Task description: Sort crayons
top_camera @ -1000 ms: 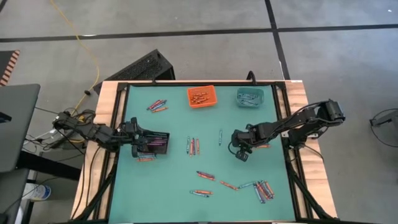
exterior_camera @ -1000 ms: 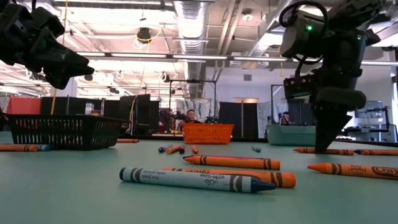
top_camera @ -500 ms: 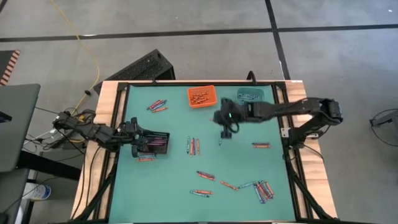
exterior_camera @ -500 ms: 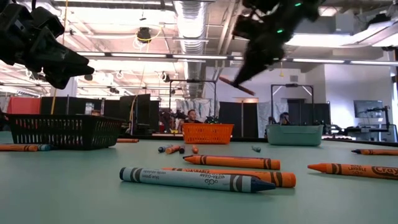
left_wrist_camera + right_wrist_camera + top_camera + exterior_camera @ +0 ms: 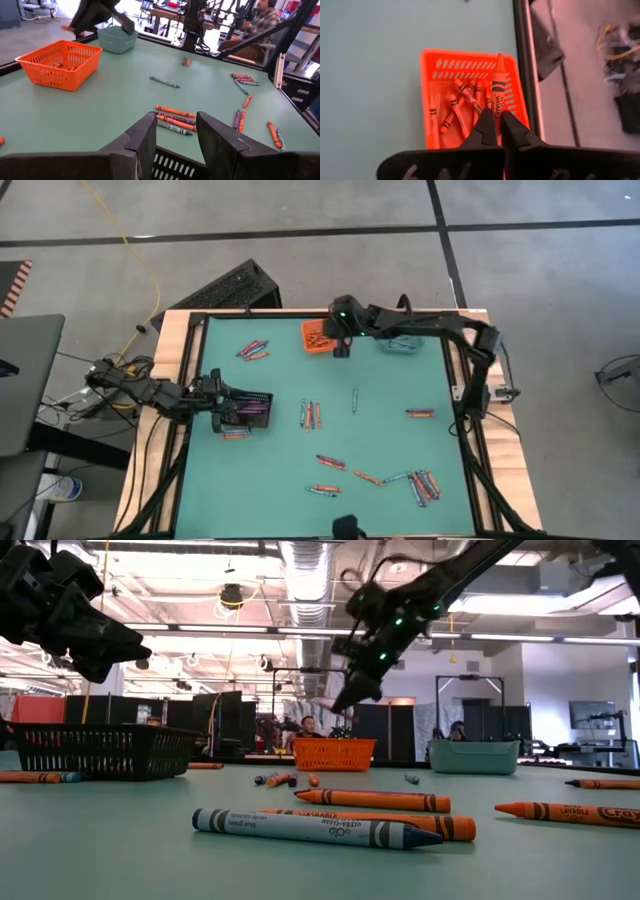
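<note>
Right wrist view: right gripper (image 5: 498,119) is clenching an orange crayon (image 5: 498,82) above the orange bin (image 5: 434,63).
The crayon is sticking out from between the pinched fingertips, hanging over the bin's inside; released here, it is set to drop in. The left gripper (image 5: 175,132) is waiting, fingers parted and empty, over the black bin (image 5: 247,408) by the table's left edge.

Overhead, table-level, two wrist cameras

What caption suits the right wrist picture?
Right gripper holds an orange crayon above the orange bin of orange crayons.
</note>
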### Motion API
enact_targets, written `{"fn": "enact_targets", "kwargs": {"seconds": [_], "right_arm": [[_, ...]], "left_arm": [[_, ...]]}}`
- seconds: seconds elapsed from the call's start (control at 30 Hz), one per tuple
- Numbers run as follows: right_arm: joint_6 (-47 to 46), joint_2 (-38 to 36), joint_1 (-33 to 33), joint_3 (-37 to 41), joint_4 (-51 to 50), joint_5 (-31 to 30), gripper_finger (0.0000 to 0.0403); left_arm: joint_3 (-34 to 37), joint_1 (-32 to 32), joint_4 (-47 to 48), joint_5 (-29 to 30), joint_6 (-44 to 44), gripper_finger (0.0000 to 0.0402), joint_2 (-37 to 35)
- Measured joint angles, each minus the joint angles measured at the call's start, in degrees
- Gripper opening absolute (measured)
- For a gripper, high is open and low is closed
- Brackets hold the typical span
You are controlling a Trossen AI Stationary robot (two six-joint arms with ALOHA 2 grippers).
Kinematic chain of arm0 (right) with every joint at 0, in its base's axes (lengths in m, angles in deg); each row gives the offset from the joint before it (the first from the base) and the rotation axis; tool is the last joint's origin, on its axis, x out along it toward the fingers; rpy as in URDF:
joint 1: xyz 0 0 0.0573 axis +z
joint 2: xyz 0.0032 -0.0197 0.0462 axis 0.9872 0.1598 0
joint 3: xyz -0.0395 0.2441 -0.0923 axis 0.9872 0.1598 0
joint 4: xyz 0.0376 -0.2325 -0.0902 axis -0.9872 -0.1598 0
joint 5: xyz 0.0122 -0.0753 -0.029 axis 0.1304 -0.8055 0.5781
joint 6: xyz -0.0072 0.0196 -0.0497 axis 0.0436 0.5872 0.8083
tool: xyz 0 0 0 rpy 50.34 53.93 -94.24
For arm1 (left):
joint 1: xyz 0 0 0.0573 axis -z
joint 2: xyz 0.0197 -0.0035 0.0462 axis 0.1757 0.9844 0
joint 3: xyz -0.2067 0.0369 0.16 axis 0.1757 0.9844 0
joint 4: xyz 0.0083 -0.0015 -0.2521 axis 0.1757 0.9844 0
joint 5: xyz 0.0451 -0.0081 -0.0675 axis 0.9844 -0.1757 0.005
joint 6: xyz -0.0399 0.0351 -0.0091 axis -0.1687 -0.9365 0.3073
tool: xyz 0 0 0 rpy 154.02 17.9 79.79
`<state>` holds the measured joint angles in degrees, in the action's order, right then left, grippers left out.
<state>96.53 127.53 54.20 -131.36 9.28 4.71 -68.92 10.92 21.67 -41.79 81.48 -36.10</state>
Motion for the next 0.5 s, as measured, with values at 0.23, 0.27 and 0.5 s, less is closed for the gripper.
{"fn": "enact_targets", "kwargs": {"seconds": [0.23, 0.27, 0.5], "right_arm": [[-3.32, 6.32, 0.01, -8.17, -4.55, -6.5, 0.0044], [-3.36, 6.71, 0.15, -8.79, -4.5, -7.4, 0.0054], [-2.64, 5.3, 1.26, -9.63, -6.71, -8.77, 0.0114]], "left_arm": [[0.0, 0.0, -0.02, 0.0, 0.0, 0.0128, 0.0], [0.0, 0.0, 0.0, -0.01, 0.0, 0.0128, 0.02], [0.0, -0.01, 0.0, 0.04, 0.0, 0.0128, 0.02]]}}
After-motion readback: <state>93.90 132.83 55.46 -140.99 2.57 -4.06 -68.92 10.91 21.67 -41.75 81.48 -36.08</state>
